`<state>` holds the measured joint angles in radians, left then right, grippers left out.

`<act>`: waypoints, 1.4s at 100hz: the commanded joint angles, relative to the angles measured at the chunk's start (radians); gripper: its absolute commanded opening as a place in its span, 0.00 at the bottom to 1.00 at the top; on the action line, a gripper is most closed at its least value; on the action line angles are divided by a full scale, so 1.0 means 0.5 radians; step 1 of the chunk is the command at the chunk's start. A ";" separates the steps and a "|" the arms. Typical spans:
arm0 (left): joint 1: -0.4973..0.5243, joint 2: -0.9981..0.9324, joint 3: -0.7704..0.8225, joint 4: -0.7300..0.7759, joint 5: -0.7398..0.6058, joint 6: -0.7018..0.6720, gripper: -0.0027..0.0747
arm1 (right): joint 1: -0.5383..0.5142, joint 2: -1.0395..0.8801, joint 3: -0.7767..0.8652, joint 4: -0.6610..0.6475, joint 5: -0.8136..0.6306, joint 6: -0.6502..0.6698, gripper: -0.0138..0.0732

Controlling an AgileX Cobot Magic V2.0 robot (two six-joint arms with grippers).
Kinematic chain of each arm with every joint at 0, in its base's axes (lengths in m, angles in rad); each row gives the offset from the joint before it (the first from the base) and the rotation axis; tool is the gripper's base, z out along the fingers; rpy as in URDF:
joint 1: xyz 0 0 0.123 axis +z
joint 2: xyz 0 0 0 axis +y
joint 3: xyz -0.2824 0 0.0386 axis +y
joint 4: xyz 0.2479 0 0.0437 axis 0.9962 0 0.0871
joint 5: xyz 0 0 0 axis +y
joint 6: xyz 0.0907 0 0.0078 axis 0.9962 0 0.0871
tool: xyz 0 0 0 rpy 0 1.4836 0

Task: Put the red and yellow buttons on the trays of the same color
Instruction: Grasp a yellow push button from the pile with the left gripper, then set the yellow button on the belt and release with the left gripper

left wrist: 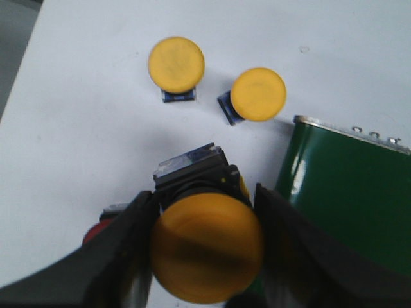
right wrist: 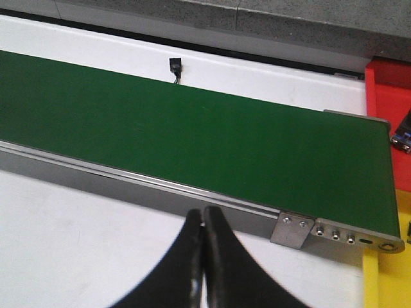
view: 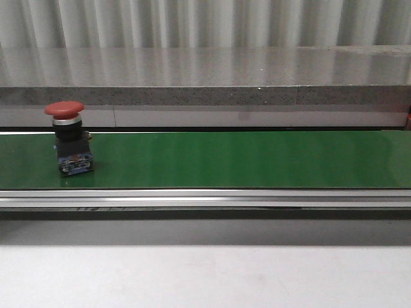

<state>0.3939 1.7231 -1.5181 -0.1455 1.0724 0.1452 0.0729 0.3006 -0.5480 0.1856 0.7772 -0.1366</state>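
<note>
A red button [view: 65,136] stands upright on the green conveyor belt [view: 244,160], towards its left end. In the left wrist view my left gripper [left wrist: 204,206] is shut on a yellow button [left wrist: 207,255], one finger on each side of its cap, well above the white table beside the belt's end [left wrist: 340,186]. Two more yellow buttons [left wrist: 176,64] [left wrist: 258,94] stand on the table beyond it. My right gripper [right wrist: 204,217] is shut and empty over the table in front of the belt. A red tray [right wrist: 387,96] and a yellow tray [right wrist: 384,282] show at the belt's right end.
A small red object [left wrist: 95,231] peeks out behind my left finger. A dark blue-and-black part [right wrist: 402,133] lies on the red tray, cut off by the frame edge. A grey stone ledge [view: 205,80] runs behind the belt.
</note>
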 commanded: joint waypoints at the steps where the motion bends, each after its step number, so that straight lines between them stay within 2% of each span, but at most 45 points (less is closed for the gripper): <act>1: -0.041 -0.224 0.096 -0.077 -0.128 0.006 0.29 | 0.002 0.015 -0.047 0.005 -0.131 -0.019 0.08; 18: -0.192 -0.410 0.386 -0.138 -0.252 0.006 0.29 | 0.002 0.015 -0.047 0.005 -0.131 -0.019 0.08; 37: -0.349 -0.423 0.566 -0.138 -0.306 0.006 0.29 | 0.002 0.015 -0.047 0.005 -0.131 -0.019 0.08; 68: -0.390 -0.397 0.665 -0.138 -0.330 0.006 0.31 | 0.002 0.015 -0.047 0.005 -0.131 -0.019 0.08; 76: -0.390 -0.393 0.665 -0.138 -0.330 0.006 0.42 | 0.002 0.015 -0.047 0.005 -0.131 -0.019 0.08; 88: -0.390 -0.393 0.665 -0.171 -0.385 0.006 0.72 | 0.002 0.015 -0.047 0.005 -0.131 -0.019 0.08; 96: -0.398 -0.414 0.665 -0.185 -0.470 0.006 0.79 | 0.002 0.015 -0.047 0.005 -0.131 -0.019 0.08; 111: -0.497 -0.526 0.665 -0.172 -0.670 0.011 0.78 | 0.002 0.015 -0.047 0.005 -0.131 -0.019 0.08; 120: -0.594 -0.617 0.683 -0.168 -0.758 0.011 0.72 | 0.002 0.015 -0.047 0.005 -0.131 -0.019 0.08; 132: -0.722 -0.749 0.753 -0.168 -0.840 0.011 0.55 | 0.002 0.015 -0.047 0.005 -0.131 -0.019 0.08; 140: -0.801 -0.853 0.832 -0.168 -0.889 0.011 0.34 | 0.002 0.015 -0.047 0.005 -0.131 -0.019 0.08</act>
<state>0.0327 1.3757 -1.1092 -0.2127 0.7007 0.1497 0.0729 0.3006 -0.5480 0.1856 0.7772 -0.1366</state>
